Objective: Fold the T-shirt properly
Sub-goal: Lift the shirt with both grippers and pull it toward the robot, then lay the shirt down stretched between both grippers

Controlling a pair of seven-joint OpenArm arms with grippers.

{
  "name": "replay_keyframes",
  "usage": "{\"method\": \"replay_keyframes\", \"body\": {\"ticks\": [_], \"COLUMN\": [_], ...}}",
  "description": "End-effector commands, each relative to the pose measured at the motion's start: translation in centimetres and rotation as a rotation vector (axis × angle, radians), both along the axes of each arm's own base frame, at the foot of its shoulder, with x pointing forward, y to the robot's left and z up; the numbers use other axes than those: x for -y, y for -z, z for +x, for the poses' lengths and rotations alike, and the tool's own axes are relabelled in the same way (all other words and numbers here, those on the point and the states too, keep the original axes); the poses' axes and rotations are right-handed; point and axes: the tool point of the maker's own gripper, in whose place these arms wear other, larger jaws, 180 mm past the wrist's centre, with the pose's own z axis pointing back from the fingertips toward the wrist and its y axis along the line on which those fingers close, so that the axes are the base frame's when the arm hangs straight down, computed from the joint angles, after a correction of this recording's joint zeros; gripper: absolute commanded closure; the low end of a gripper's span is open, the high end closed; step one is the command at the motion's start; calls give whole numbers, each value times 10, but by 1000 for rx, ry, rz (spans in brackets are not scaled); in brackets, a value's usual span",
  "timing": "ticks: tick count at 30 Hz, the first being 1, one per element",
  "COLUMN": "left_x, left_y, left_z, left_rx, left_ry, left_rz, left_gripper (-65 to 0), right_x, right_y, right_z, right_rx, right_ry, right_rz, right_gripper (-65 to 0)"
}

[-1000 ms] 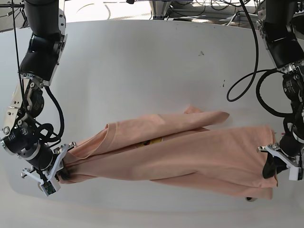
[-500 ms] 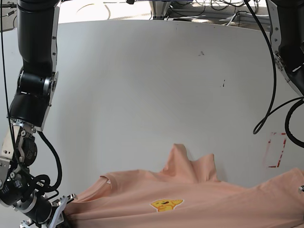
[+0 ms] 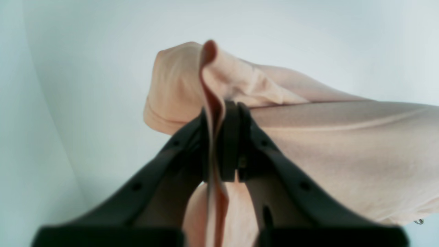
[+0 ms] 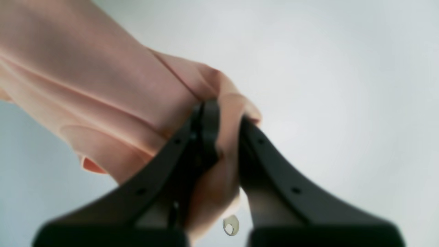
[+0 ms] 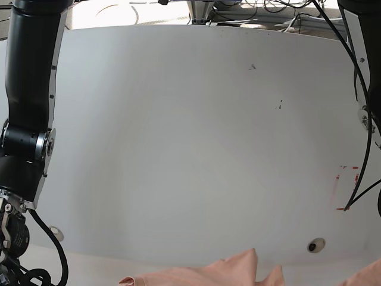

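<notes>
Both arms have lifted the T-shirt toward the table's near edge, the left gripper and right gripper each clamped tight on bunched fabric, leaving it hanging, seemingly ready to be laid out flat.

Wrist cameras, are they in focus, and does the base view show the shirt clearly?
Left wrist: left gripper soft and blurred, T-shirt slightly sharper. Right wrist: right gripper equally blurred up close. Base: sharp, evenly lit table, shirt cropped at bottom edge.

Matt cotton T-shirt, smooth table
</notes>
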Motion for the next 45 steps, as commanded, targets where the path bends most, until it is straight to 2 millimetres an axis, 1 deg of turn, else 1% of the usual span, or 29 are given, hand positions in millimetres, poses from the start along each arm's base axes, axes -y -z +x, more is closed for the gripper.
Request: {"method": "replay_keyframes", "body": {"ticks": [1, 4, 6, 7, 8, 10, 11, 14, 15, 16, 19, 20, 21, 23, 24, 25, 29, 33, 36, 38, 40, 42, 45], "left_x": [-4, -5, -7, -7, -6, -7, -7, -7, -7, -5, -2, -1, -1, -1, -1, -1, 0, 1, 6, 8, 10, 13, 14], "left_y": [-19, -16, 3, 16, 22, 32, 40, 68, 80, 92, 127, 143, 154, 183, 193, 209, 259, 315, 348, 365, 377, 391, 407], "left_z": [-8, -7, -4, -2, -2, -6, -6, -13, -15, -16, -20, -23, -26, -35, -39, -44, -60, -85, -104, -115, -125, -136, -149], "left_rx": [58, 51, 12, -13, -21, -31, -43, -84, -101, -119, -168, -192, -210, -256, -272, -300, -395, -522, -601, -647, -681, -718, -766], "left_ry": [-14, -13, -16, -17, -19, -25, -27, -38, -42, -38, -34, -31, -30, -29, -30, -31, -31, -32, -18, -9, 2, 13, 15], "left_rz": [-1, -2, -6, -4, 0, 5, 5, 17, 17, 10, -21, -23, -22, -25, -29, -36, -63, -80, -79, -70, -58, -51, -53], "left_gripper": [0, 0, 0, 0, 0, 0, 0, 0, 0, 0, 0, 0, 0, 0, 0, 0, 0, 0, 0, 0, 0, -4, -83], "right_x": [8, 7, 5, 3, 3, 7, 9, 13, 14, 14, 15, 14, 13, 11, 11, 11, 5, 1, -2, -3, -4, -5, -8], "right_y": [-23, -1, 11, 18, 25, 46, 53, 78, 93, 102, 137, 151, 160, 185, 194, 207, 251, 293, 316, 329, 338, 343, 347], "right_z": [-7, -6, -9, -11, -12, -15, -18, -27, -32, -35, -46, -51, -54, -65, -70, -75, -96, -118, -132, -141, -148, -155, -164], "right_rx": [59, 25, 20, 16, 9, -16, -22, -41, -59, -69, -121, -142, -157, -193, -205, -222, -294, -373, -419, -450, -473, -485, -494], "right_ry": [26, 26, 21, 17, 17, 21, 25, 30, 28, 27, 28, 28, 26, 24, 25, 23, 8, -7, -15, -16, -16, -18, -25], "right_rz": [-6, -15, -27, -32, -33, -18, -10, 7, 5, 5, 6, 9, 14, 32, 44, 57, 92, 117, 130, 134, 135, 131, 126], "right_gripper": [-2, -2, -2, -2, -2, -2, -2, -2, -2, -2, -2, -2, -2, -2, -2, -2, -2, -2, -2, -2, -2, -2, -2]}}
